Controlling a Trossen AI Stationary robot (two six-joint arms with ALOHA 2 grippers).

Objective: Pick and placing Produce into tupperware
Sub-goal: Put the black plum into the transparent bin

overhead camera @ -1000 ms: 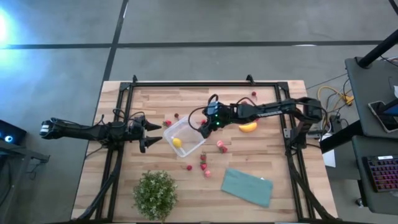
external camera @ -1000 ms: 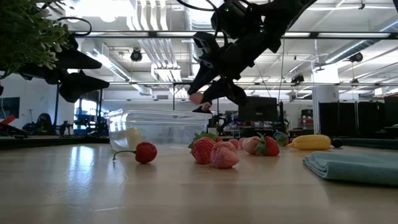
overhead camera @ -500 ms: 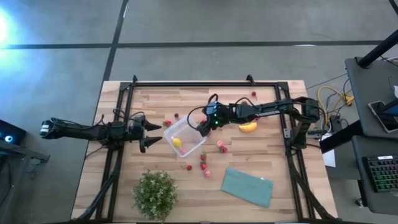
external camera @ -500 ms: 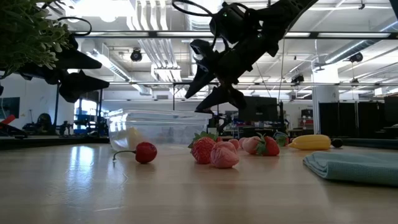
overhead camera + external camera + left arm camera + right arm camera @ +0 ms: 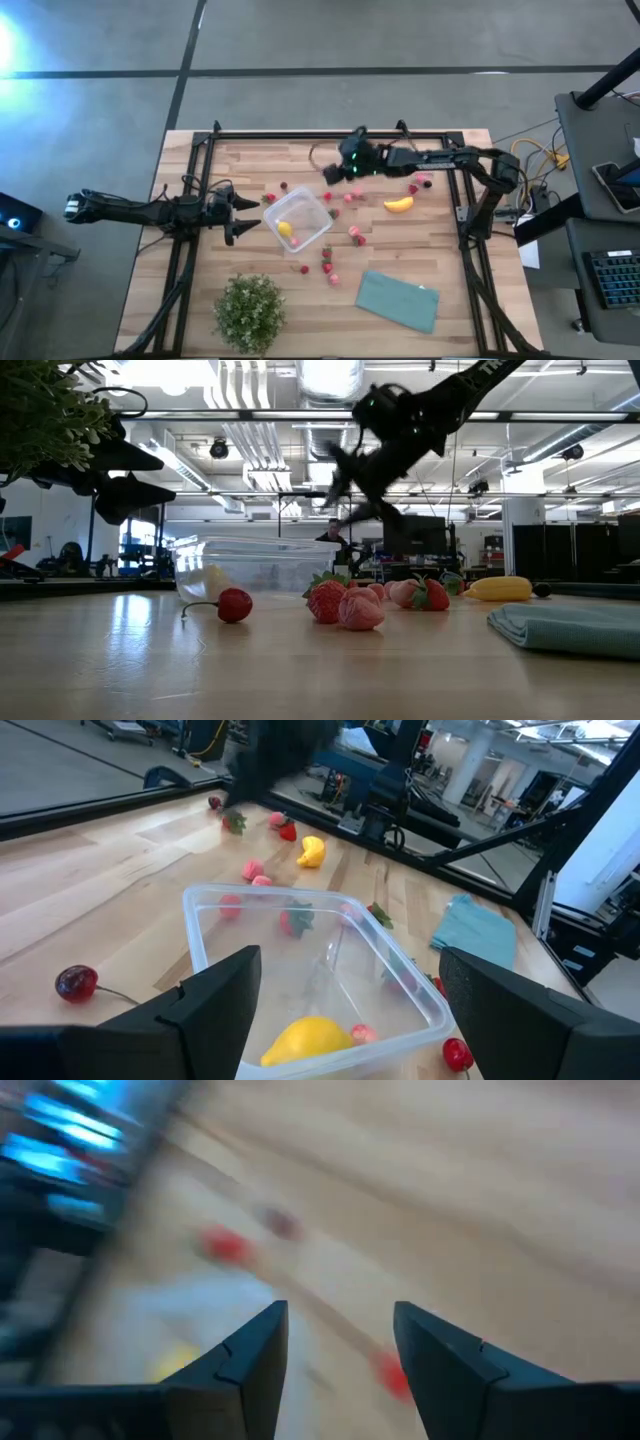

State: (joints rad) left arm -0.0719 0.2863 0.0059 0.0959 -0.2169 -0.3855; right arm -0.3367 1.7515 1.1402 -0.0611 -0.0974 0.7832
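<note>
Your right gripper [image 5: 330, 172] is hanging above the wooden counter [image 5: 250, 160], fingers parted and gripping nothing. The clear square plastic tupperware [image 5: 298, 219] is sitting just below and beside it, holding a small yellow round fruit [image 5: 285, 229]. The small yellow banana [image 5: 399, 204] is lying off to its other side. Your left gripper [image 5: 240, 215] is waiting wide open beside the tupperware.
</note>
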